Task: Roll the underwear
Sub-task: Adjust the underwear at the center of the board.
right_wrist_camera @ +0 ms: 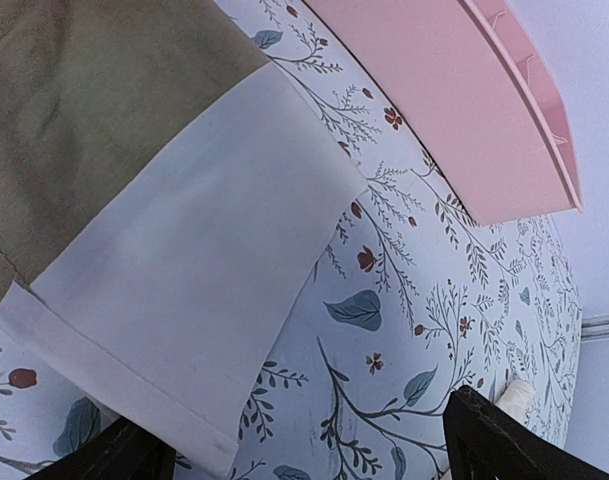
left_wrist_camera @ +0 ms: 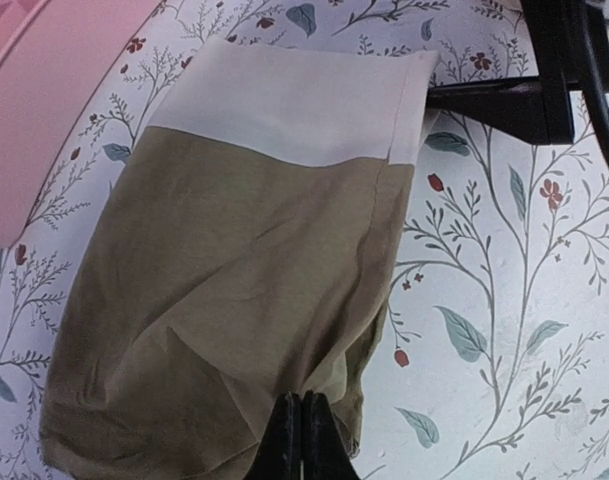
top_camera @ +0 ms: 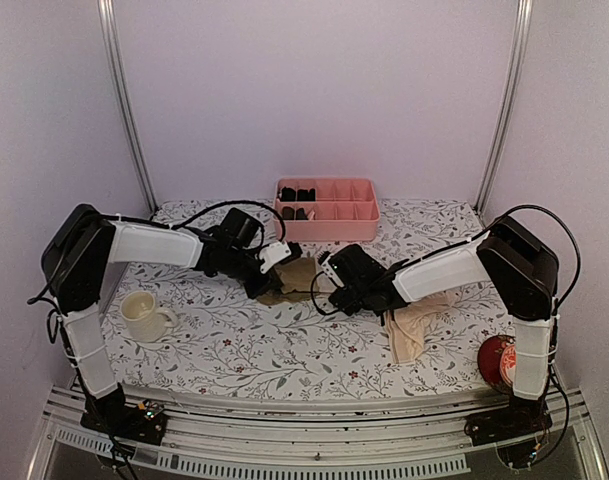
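While the left gripper sits clenched on the near edge of the olive-brown underwear (cloth puckers into its shut tips), the right gripper stands released. Its jaws are spread wide at the hem of the cream band, grasping nothing.

Location: the garment lies flat at mid-table, near the pink tray. The 2nd piece, the peach-beige underwear, lies crumpled beside the right forearm.

Step judged: start of the roll, olive end toward cream band. No turn is made yet.

Method notes:
- Lift the pinched edge only slightly, then fold it over low and forward. A high lift would likely drag the whole piece.
- Pin the cream hem with the right gripper so the cloth stays taut.
- Only 1 point is pinched, so the roll may go skew. Keep travel square to the band.

Unclear:
- How many layers the left tips hold cannot be told.
- Whether the right fingertips touch the table is cut off at the frame edge.
- From the top, both grippers cover most of the garment.
- The peach-beige piece's far edge is hidden by the arm — its lay is uncertain.
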{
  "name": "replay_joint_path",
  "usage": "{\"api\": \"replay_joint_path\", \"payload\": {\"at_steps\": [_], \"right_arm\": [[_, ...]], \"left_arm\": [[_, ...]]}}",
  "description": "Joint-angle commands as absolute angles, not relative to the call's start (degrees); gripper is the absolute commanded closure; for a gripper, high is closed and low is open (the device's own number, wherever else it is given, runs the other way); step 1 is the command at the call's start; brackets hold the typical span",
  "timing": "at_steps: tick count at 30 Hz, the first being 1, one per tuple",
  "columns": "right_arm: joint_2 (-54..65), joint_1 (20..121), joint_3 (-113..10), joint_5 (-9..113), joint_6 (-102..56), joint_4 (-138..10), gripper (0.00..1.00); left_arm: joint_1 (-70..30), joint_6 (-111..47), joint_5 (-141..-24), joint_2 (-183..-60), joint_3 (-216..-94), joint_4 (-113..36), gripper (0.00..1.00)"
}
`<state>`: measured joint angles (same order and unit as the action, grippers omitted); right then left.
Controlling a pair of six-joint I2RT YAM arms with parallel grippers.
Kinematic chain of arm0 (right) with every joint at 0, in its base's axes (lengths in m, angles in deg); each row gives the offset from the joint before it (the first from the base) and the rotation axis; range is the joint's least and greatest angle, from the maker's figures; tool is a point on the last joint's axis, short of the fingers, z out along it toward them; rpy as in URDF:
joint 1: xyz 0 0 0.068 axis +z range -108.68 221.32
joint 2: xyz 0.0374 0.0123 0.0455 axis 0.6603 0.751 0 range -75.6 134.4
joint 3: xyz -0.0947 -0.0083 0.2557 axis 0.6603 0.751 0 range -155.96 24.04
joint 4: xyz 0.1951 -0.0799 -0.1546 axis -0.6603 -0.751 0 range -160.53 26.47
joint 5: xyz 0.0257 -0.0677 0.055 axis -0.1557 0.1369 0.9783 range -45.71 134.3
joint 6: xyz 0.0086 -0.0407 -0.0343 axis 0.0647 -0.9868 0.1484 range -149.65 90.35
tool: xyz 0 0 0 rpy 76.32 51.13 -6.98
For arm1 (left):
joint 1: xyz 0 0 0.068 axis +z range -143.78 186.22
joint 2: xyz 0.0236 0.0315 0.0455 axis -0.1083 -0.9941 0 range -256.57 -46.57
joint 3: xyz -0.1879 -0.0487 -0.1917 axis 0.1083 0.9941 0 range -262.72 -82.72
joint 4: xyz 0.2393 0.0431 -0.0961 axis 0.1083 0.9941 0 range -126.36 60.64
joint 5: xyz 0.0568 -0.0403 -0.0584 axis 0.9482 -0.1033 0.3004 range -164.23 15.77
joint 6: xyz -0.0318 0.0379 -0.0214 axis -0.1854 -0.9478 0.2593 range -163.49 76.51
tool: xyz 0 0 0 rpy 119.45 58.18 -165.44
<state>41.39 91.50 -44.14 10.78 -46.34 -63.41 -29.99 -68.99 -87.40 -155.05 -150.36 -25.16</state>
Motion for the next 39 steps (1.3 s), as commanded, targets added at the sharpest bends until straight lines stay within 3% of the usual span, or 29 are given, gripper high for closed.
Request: {"api": "replay_joint_path", "payload": {"at_steps": [1,14,19,22,27,30,36,39], "right_arm": [[42.6,91.1,-42.5,11.7,-46.7,-70.0,0.05],[37.9,91.4,-41.6,16.7,-48.1,-71.6,0.05],[36.3,91.8,-41.3,18.9,-48.4,-73.5,0.05],[35.5,92.3,-41.7,20.0,-48.8,-75.9,0.05],[29.9,93.1,-40.9,24.9,-48.6,-77.8,0.03],[25.9,93.2,-39.4,27.3,-49.4,-76.8,0.03],[21.5,95.5,-33.8,27.9,-56.0,-68.9,0.01],[21.2,95.6,-32.9,25.8,-56.1,-64.8,0.01]], "left_arm": [[-29.5,-71.7,-85.8,-153.9,-149.5,-24.9,1.00],[-29.7,-74.4,-85.1,-154.5,-148.4,-23.2,1.00],[-30.0,-74.8,-85.2,-154.6,-148.4,-22.8,0.94],[-30.1,-74.9,-84.9,-154.6,-148.4,-22.5,0.84],[-30.1,-75.5,-85.9,-153.8,-148.1,-21.8,0.55],[-30.1,-76.1,-87.9,-151.7,-147.0,-21.7,0.45],[-30.0,-84.6,-91.2,-143.3,-138.7,-28.2,0.13],[-27.9,-85.1,-88.6,-142.6,-138.8,-30.9,0.05]]}}
